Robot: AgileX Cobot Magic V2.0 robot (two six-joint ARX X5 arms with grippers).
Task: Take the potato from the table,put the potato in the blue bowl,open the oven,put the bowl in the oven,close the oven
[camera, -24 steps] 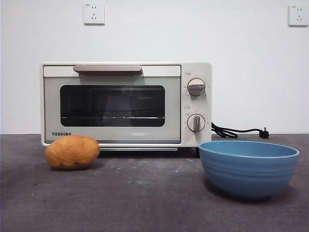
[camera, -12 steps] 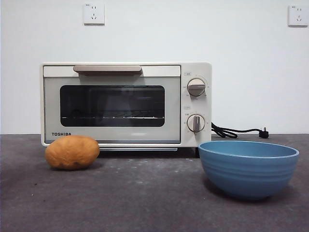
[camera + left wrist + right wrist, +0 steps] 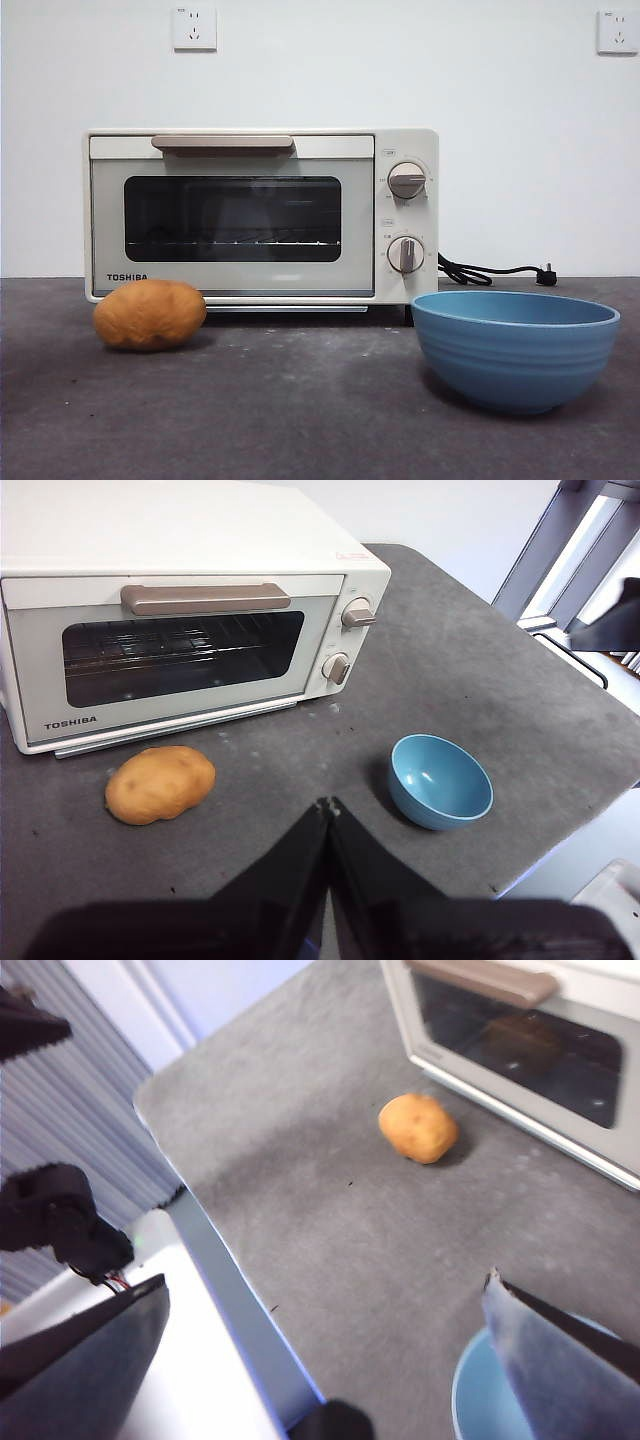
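Resting on the dark grey mottled table (image 3: pixel 300 410), the orange-brown oval potato (image 3: pixel 150 314) lies at the left, just in front of the cream-white Toshiba oven (image 3: pixel 260 215), whose door is closed. The deep, ridged blue bowl (image 3: pixel 515 348) stands empty at the right, well apart from it. Above the table, the left gripper (image 3: pixel 328 805) hangs with its black jaws pressed together; the right gripper (image 3: pixel 325 1290) has its jaws spread wide. Picking up the potato comes first: whichever arm takes it should descend with jaws opened wider than the potato and close across its short axis, since the rounded skin could slip.
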